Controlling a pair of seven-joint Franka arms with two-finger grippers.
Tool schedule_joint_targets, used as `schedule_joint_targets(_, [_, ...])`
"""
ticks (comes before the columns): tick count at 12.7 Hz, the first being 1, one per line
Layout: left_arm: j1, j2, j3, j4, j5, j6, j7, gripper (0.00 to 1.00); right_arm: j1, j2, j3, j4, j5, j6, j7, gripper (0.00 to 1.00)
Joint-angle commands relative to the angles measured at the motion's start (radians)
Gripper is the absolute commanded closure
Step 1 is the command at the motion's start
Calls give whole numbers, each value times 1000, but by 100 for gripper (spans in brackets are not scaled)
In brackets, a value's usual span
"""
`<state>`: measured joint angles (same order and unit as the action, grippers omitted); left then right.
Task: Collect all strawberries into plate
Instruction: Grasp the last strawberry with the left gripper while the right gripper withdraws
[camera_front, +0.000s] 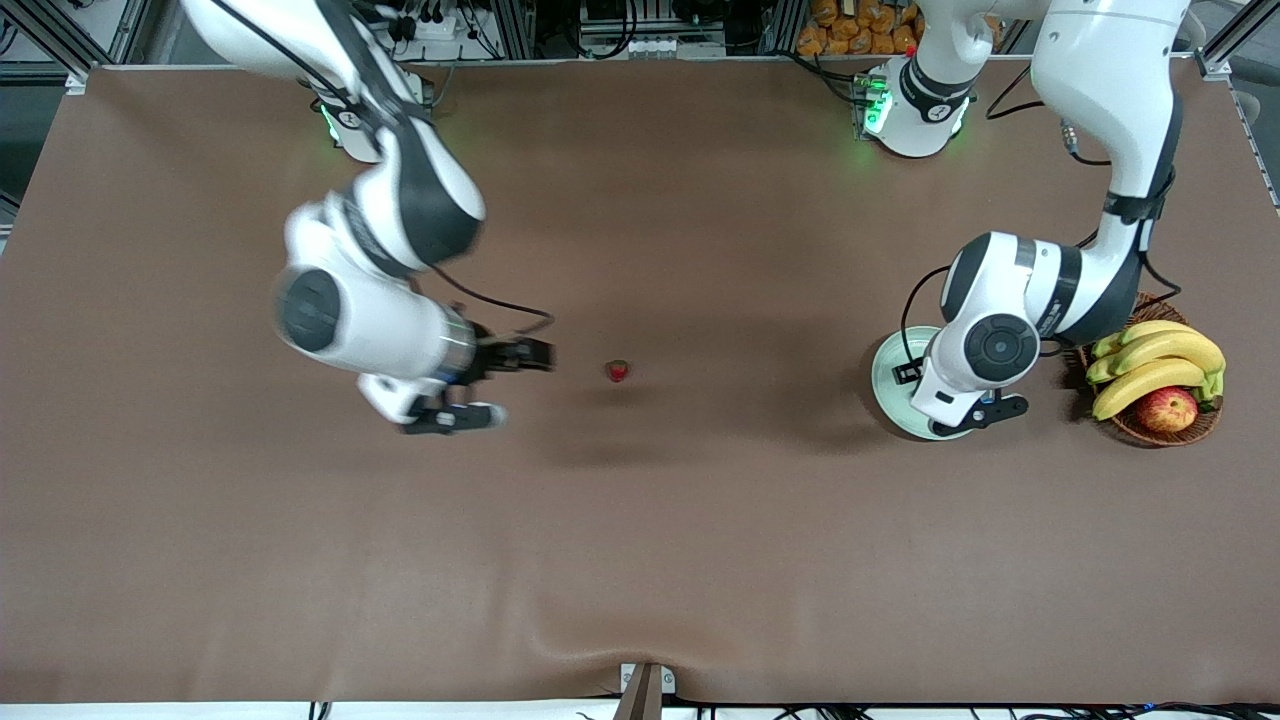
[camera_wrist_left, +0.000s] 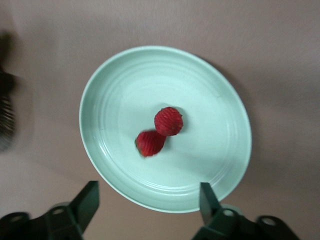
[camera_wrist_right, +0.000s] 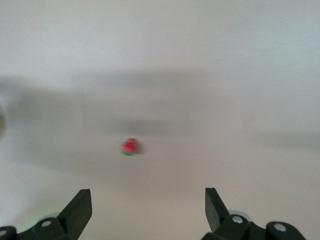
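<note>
The right gripper (camera_front: 490, 385), fingers spread and empty, is hovering over the desk (camera_front: 640, 560) near mid-desk, just beside the last loose strawberry (camera_front: 618, 371). Bare surface is surrounding that berry, well clear of every edge. The left gripper (camera_front: 975, 412), released, is hanging over the plate (camera_wrist_left: 225, 170), where two strawberries (camera_wrist_left: 160, 131) are lying touching; the basket (camera_front: 1160, 432) is standing apart from the plate, toward the left arm's end.

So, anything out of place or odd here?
Only one stray: a strawberry sits alone mid-table, while two strawberries lie on the plate. Nothing spilled or damaged.
</note>
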<state>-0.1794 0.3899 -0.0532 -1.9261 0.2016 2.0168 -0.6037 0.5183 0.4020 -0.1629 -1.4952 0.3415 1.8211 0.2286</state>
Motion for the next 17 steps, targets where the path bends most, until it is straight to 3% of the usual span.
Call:
schedule_joint_targets(1, [-6, -40, -26, 73, 16, -103, 10, 0, -81, -129, 16, -23, -161, -97, -2, 0])
schedule_joint_targets(3, [-11, -29, -94, 178, 7, -177, -1, 0, -163, -207, 38, -17, -255, -170, -9, 0])
schedule_joint_targets(5, [-15, -17, -176, 238, 5, -176, -4, 0, -329, -270, 145, 13, -262, -265, -11, 0])
schedule_joint_targets(7, [-43, 52, -244, 336, -24, -174, -40, 0, -435, -307, 198, 26, -260, -379, -37, 0])
schedule_joint_targets(12, [-277, 294, -238, 614, -18, -123, -287, 0, -601, -394, 197, 49, -272, -421, -221, 0])
schedule_joint_targets(15, [-345, 369, -237, 618, -18, 81, -379, 0, -609, -413, 189, 50, -384, -483, -245, 0])
schedule_joint_targets(17, [-377, 427, -237, 618, -16, 210, -398, 0, -610, -416, 190, 41, -377, -506, -233, 0])
